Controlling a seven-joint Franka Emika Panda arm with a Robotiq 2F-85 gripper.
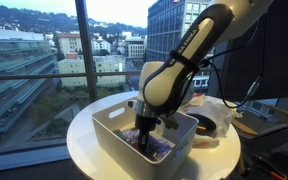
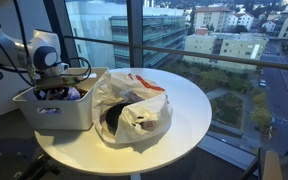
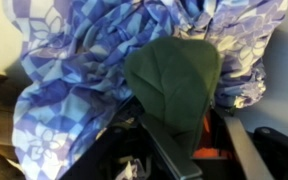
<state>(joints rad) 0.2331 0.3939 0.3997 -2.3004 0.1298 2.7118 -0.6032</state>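
The gripper [image 1: 144, 127] was down in the bin [image 1: 112, 142], mid-frame, at the green cloth [image 3: 174, 75]. Its jaws were half open; I could not tell if they were moving. A slow pinch looked best.

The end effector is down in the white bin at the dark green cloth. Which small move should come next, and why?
Probably close the end effector on the dark green cloth and lift a little: in the wrist view the cloth lies right in front of it, atop the blue patterned cloth.

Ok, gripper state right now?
Gripper: jaws down in the white bin, at the dark green cloth; half open; whether they are moving cannot be told.
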